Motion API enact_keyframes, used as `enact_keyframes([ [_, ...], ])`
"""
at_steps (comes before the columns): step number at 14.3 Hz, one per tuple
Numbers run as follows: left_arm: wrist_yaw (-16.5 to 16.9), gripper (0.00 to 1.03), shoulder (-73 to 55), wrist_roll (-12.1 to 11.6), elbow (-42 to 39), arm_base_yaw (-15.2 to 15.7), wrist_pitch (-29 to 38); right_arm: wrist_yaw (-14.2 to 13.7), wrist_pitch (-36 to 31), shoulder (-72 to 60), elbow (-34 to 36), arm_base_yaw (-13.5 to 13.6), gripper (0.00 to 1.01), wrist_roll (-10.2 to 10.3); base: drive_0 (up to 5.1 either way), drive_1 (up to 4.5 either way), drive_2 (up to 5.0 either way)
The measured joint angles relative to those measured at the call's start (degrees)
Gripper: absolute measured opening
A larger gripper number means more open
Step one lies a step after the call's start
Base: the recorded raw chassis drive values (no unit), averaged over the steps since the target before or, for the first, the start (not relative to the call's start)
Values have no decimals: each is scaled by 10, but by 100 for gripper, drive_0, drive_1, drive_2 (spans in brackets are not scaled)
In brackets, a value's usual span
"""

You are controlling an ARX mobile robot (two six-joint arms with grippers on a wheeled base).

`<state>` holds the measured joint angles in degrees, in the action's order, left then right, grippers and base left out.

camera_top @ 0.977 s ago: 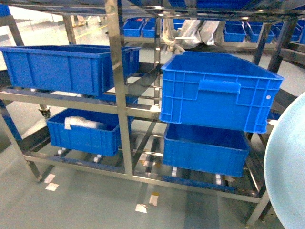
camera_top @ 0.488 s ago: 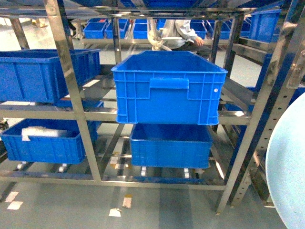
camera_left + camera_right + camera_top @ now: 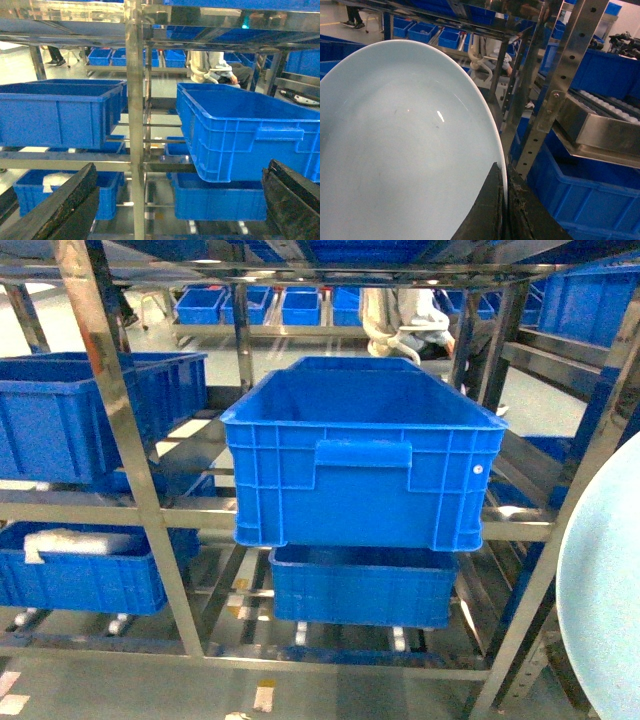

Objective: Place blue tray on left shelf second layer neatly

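Head view: rack shifted leftward and larger in frame than a second ago; centre crate (image 3: 365,465), formerly right of middle, now dead ahead. Base evidently swinging and closing on the rack, so approach under way, placement not begun. Blue tray (image 3: 603,610) held edge-on at far right throughout, well apart from the left shelf second layer (image 3: 75,508). Neither pincer visible here. Near crates counted: four (two on the second tier, two below), more small ones on a far rack. One seated person behind.

Left wrist view: left pincer (image 3: 180,200) spread wide, dark fingers (image 3: 60,205) at both lower corners, nothing between. Ahead of it, a steel post (image 3: 135,125); one crate up-left, one up-right, two lower beyond.

Right wrist view: right pincer (image 3: 504,210) pinching the tray's rim, fingers pressed either side. Tray tilted steeply, filling the left. Perforated upright (image 3: 555,85) just right of pincer; one crate (image 3: 590,195) below right, roller track (image 3: 607,107) above it.
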<state>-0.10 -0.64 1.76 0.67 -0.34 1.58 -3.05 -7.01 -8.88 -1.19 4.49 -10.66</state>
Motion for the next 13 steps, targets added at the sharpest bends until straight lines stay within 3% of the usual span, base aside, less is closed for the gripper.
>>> enact_keyframes([
  [13, 0, 98, 0, 0, 0, 0, 3, 0, -2, -1, 0, 0, 2, 0, -192, -192, -192],
])
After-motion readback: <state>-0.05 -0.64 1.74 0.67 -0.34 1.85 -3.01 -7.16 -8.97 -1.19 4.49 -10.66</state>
